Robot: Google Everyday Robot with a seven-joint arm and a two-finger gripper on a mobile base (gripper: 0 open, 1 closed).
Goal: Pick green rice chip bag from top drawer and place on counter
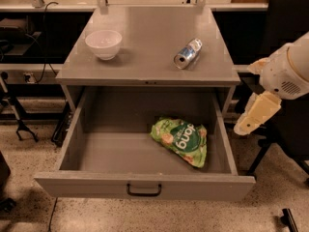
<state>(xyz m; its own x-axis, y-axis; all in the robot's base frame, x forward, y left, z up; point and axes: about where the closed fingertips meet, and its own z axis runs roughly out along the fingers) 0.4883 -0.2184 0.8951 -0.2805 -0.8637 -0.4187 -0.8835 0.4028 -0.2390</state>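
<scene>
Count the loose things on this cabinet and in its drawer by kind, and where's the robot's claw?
bowl: 1, on the counter
can: 1, lying on the counter
bag: 1, in the open drawer
Total: 3
The gripper hangs to the right of the drawer, outside it, touching nothing.

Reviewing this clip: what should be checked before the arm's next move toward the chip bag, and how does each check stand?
1. Top drawer open: ok, pulled out.
2. Green rice chip bag reachable: ok, lying uncovered in the drawer's right half.
3. Gripper above the bag: not ok, it hangs outside the drawer's right wall.
4. Counter landing spot: ok, bare area between bowl and can.
</scene>
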